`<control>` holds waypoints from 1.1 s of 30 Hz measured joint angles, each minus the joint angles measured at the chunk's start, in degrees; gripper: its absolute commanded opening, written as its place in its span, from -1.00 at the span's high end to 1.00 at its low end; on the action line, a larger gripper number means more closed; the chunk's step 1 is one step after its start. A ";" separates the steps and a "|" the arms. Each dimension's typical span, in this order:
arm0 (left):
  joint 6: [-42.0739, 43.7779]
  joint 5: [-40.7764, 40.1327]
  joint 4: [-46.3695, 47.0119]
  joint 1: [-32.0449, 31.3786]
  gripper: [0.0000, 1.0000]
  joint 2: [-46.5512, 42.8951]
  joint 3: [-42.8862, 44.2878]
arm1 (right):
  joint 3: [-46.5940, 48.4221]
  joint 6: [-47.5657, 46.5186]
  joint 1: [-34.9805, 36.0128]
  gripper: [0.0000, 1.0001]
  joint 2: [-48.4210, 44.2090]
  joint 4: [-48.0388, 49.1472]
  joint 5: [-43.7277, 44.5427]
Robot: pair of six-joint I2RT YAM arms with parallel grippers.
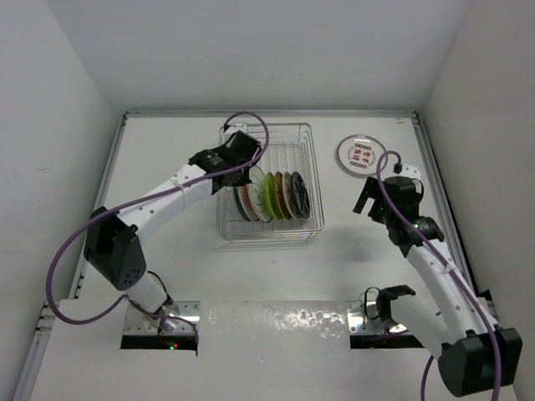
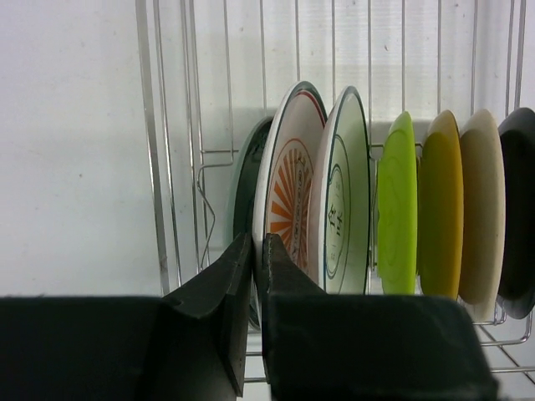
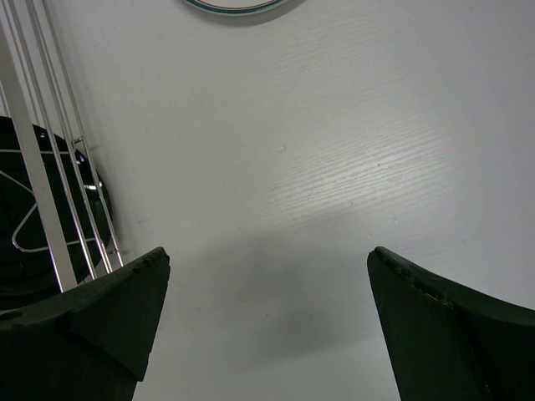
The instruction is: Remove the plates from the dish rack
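The silver wire dish rack (image 1: 315,180) holds a row of upright plates (image 1: 276,196). In the left wrist view they are, left to right, dark green (image 2: 242,192), white with orange rays (image 2: 288,205), white with dark rings (image 2: 344,209), lime green (image 2: 399,209), mustard (image 2: 441,209), tan (image 2: 482,217) and black (image 2: 520,217). My left gripper (image 2: 257,238) is inside the rack (image 2: 167,167), shut on the rim of the orange-rayed plate; it also shows in the top view (image 1: 247,173). My right gripper (image 3: 267,255) (image 1: 369,200) is open and empty over bare table, right of the rack.
A white plate with red marks (image 1: 360,155) lies flat on the table at the back right; its rim shows in the right wrist view (image 3: 234,5). The rack's wires (image 3: 50,167) and the black plate (image 3: 33,251) stand just left of my right gripper. White walls enclose the table.
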 measured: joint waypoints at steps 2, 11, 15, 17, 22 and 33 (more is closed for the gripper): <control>0.11 -0.39 -0.81 0.00 1.00 0.22 0.98 | 0.00 0.00 0.00 -0.98 -0.17 -0.11 0.00; 1.36 -3.58 -5.70 -0.11 1.00 0.24 8.02 | 0.22 0.00 0.00 -0.98 -0.37 -1.20 0.48; 2.34 -6.56 -8.02 -0.11 1.00 0.20 12.15 | 0.74 0.00 0.00 -0.98 -0.37 -1.64 0.57; 2.67 -8.15 -9.29 -0.11 1.00 0.20 13.88 | 1.29 0.00 0.00 -0.98 -0.35 -1.81 0.55; 3.26 -11.82 -13.20 -0.11 1.00 0.13 17.90 | 2.84 0.00 0.00 -0.98 -0.37 -0.24 -2.51; 5.29 -11.41 -10.51 -0.11 1.00 -10.86 18.58 | 0.63 15.89 0.24 -0.98 8.68 35.71 -43.56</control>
